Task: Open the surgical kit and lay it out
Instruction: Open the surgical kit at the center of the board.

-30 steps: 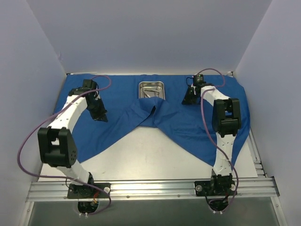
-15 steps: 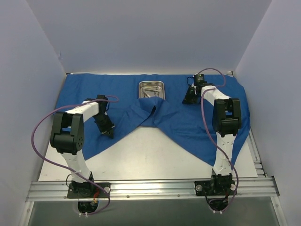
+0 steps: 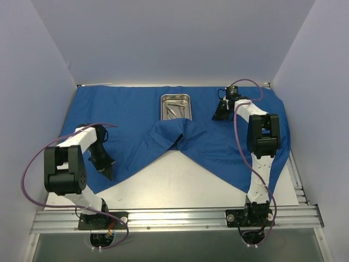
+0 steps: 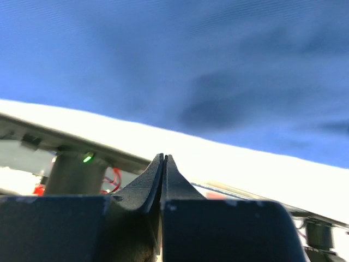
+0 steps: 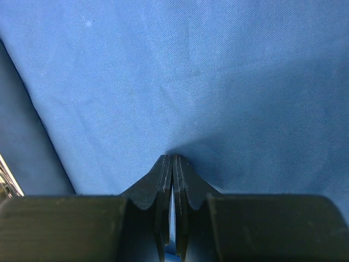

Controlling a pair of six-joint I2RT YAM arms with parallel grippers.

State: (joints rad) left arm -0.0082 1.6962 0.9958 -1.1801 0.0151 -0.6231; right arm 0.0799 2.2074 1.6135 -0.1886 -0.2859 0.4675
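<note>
Pale walls surround the table (image 3: 174,180); cloth (image 3: 131,109) looks soft, light, best pinched at an edge. Right gripper (image 5: 172,158) is closed over it, empty; left gripper (image 4: 164,158) sits closed, seemingly empty.

Blue cloth (image 3: 218,142) hides the tray's (image 3: 175,96) near end (instruments (image 3: 173,108) too small to count)

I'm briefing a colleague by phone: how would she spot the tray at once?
A royal-blue cloth spreads across the far part of the table. At the middle of its far edge sits a shallow rectangular steel tray holding silver instruments. It is the only shiny thing on the cloth, a blue fold lapping its near end.
</note>
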